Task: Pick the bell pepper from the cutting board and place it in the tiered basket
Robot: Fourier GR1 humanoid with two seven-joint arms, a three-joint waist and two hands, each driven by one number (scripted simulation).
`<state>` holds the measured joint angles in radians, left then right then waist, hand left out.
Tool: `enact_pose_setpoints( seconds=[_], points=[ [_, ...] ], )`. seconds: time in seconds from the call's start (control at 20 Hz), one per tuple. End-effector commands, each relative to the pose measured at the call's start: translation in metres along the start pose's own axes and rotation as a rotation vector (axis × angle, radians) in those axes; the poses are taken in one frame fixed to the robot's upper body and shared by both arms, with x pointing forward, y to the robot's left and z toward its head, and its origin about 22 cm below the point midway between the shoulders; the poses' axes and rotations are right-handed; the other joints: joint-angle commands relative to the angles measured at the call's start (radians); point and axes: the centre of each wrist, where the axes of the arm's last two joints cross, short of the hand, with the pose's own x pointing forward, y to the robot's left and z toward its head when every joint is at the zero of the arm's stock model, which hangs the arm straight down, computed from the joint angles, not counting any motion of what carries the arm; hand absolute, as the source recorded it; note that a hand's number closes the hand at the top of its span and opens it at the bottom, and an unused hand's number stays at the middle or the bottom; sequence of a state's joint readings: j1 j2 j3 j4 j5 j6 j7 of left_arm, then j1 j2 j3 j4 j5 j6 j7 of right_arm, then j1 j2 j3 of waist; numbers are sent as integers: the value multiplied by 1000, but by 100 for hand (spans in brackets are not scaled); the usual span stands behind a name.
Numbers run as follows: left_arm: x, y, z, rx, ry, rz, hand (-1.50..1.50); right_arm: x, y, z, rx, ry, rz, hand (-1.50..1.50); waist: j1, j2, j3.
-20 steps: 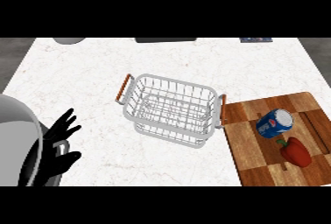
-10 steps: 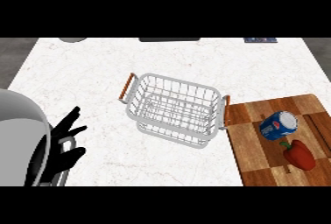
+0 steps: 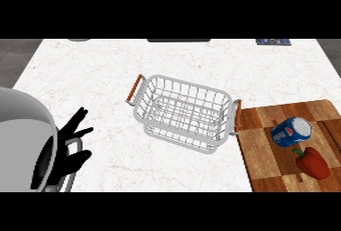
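A red bell pepper (image 3: 311,162) with a green stem lies on the wooden cutting board (image 3: 266,167) at the lower right. Just above it on the board stands a blue can (image 3: 292,131). The white wire tiered basket (image 3: 185,111) with brown handles stands at the middle of the counter, its right end next to the board's left edge. My left hand (image 3: 63,153) rests open at the lower left, fingers pointing up and right, far from the pepper. My right hand does not show.
The white marble counter (image 3: 100,76) fills the view. Dark objects sit along the far edge: one at the top middle (image 3: 178,40) and a blue-patterned one at the top right (image 3: 274,42).
The view has shifted slightly, so the basket, board and pepper sit a little further right and lower. My left hand has stayed at the lower left.
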<state>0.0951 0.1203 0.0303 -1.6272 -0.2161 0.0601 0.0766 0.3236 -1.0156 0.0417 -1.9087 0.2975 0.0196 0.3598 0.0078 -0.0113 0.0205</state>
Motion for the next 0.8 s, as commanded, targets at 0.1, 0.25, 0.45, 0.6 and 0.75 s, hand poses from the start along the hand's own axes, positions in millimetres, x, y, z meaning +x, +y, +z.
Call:
enact_pose_setpoints(
  seconds=[0.1,0.25,0.45,0.6,0.75],
  points=[
    [-29,-34,10,-30,162,146,0,17,16,-6,40,6,-17,-150,7,17,-22],
    [-31,-35,5,-5,168,129,0,24,26,1,69,8,24,-150,-11,15,-22],
    [-34,-27,7,-8,160,139,0,26,37,-3,119,79,115,-150,-1,18,-23],
    [-36,-13,8,-27,151,133,0,21,18,-16,138,126,133,-150,6,18,-23],
    [-21,-38,6,-26,160,118,0,33,31,-20,159,124,118,-150,7,18,-21]
  ],
)
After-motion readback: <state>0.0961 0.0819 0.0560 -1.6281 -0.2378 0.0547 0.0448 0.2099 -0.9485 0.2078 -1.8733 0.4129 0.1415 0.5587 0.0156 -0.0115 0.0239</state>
